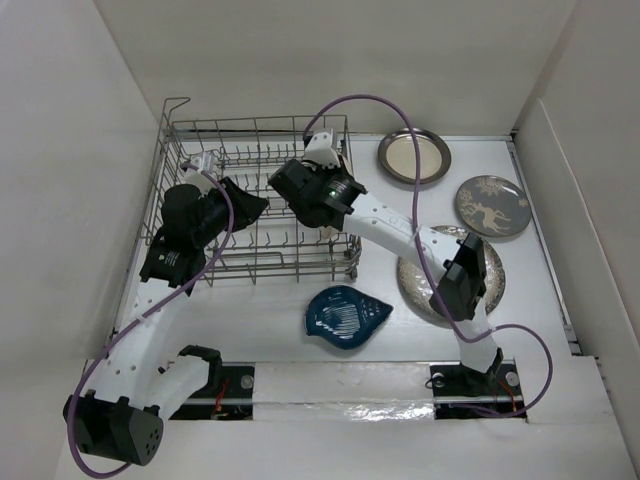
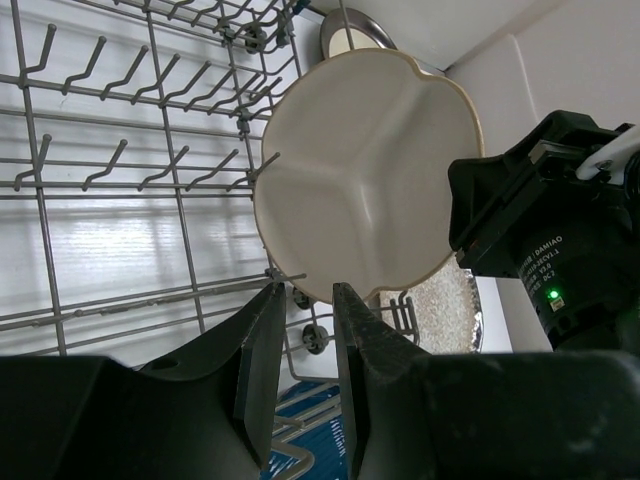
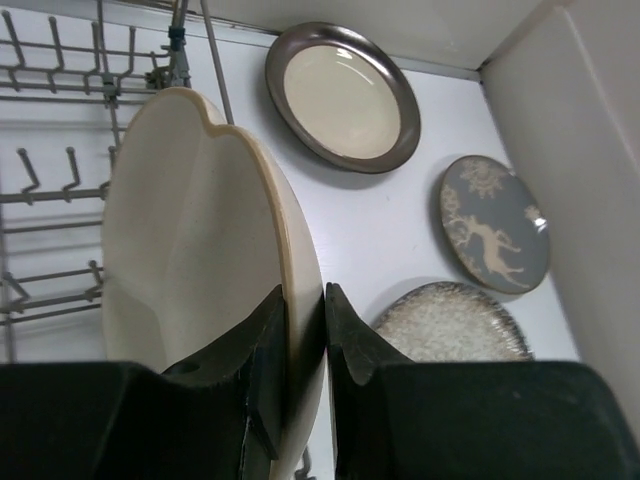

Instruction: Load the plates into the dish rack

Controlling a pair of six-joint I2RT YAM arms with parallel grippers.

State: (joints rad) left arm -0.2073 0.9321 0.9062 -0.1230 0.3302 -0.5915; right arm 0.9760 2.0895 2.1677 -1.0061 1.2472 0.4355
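My right gripper (image 3: 303,292) is shut on the rim of the cream three-compartment plate (image 3: 190,250) and holds it on edge over the right end of the silver wire dish rack (image 1: 200,135). In the left wrist view the plate (image 2: 365,170) stands among the rack's tines (image 2: 120,170). My left gripper (image 2: 305,290) is open and empty, its tips just short of the plate's lower edge. On the table lie the metal-rimmed cream plate (image 1: 413,156), the grey floral plate (image 1: 492,206), the speckled plate (image 1: 415,280), partly under the right arm, and the dark blue shell dish (image 1: 347,317).
White walls close in the table on the left, back and right. My left gripper (image 1: 252,207) and right gripper (image 1: 288,183) are close together over the rack. The right arm's purple cable (image 1: 420,250) loops above the speckled plate.
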